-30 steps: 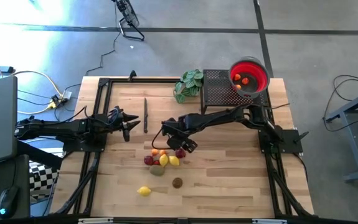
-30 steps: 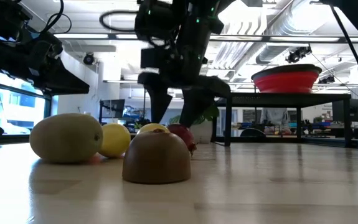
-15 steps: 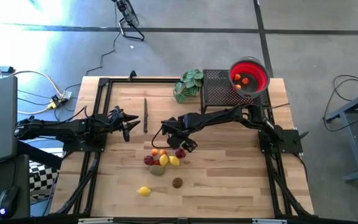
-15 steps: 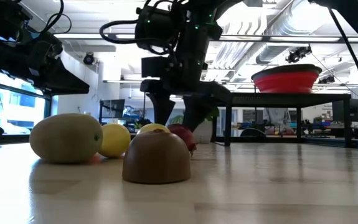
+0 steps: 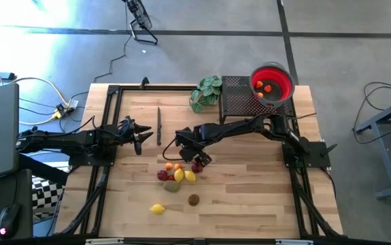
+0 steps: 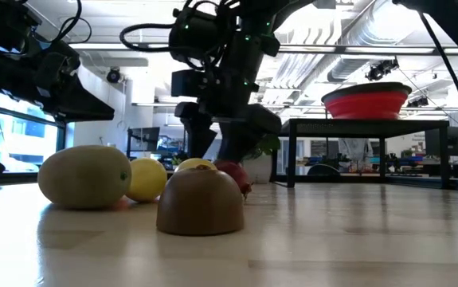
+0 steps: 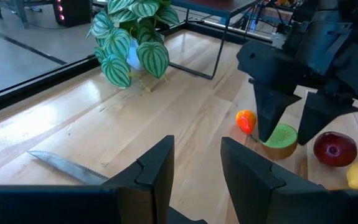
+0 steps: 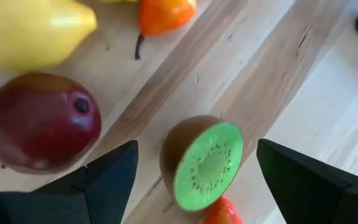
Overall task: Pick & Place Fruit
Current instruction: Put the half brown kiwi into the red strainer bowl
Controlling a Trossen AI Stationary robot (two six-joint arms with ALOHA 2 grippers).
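Right tool (image 5: 196, 162) hangs over the fruit cluster (image 5: 179, 173) mid-counter, fingers wide apart, nothing gripped between them yet. The right wrist view looks straight down on a halved kiwi (image 8: 202, 162), lying on its skin side with the green cut face up, roughly centred in the gap between the two fingers. That looks like the pick target.

Landmark = that kiwi half:
- dark red fruit (image 8: 38, 130) just beside it
- yellow lemon-like fruit (image 8: 32, 30) past the red one
- small orange fruit (image 8: 164, 12) near, another orange piece (image 8: 225, 213) touching or nearly touching the kiwi's edge, can't tell which
- well apart from the kiwi: a lone yellow fruit (image 5: 157, 209) and a brown one (image 5: 193, 199) nearer the front counter edge
- red bowl (image 5: 272, 82) far off on the black rack, a few orange pieces already in it

How I'd do the grasp:
- descend straight, keeping the kiwi centred
- one finger must land in the slot between kiwi and red fruit; it's tight, and a small wrist rotation could find more clearance
- close across the brown skin, not the rounded ends, or it may squirt out
- watch the orange piece at the kiwi's edge, it could get pinched or knocked
- lift clear before swinging to the bowl

Left tool (image 5: 139, 139) is parked left of the kiwi near the knife (image 5: 159, 125), fingers part-open, holding nothing.
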